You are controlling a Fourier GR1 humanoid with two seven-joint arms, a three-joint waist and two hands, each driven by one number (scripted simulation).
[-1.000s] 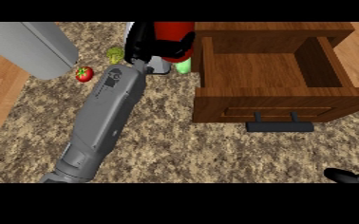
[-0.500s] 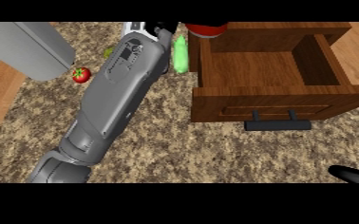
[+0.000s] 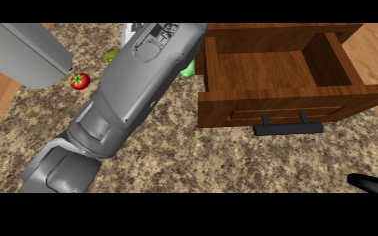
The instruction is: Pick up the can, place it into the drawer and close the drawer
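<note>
One wooden drawer (image 3: 277, 72) is sitting open, one tomato (image 3: 80, 81) is lying nearby. The left forearm (image 3: 136, 87) is stretching up (hand hidden, can unseen). Right hand (image 3: 363, 181) is barely peeking in.

The left forearm (image 3: 136, 87) runs up to the view's 12 o'clock edge, so the left hand is cut off and its fingers cannot be seen. The can shows nowhere. A green thing (image 3: 189, 70) at the drawer's (image 3: 277, 70) 9 o'clock side is mostly hidden behind the forearm. Only a black tip of the right hand (image 3: 363, 181) shows at 4 o'clock.
</note>
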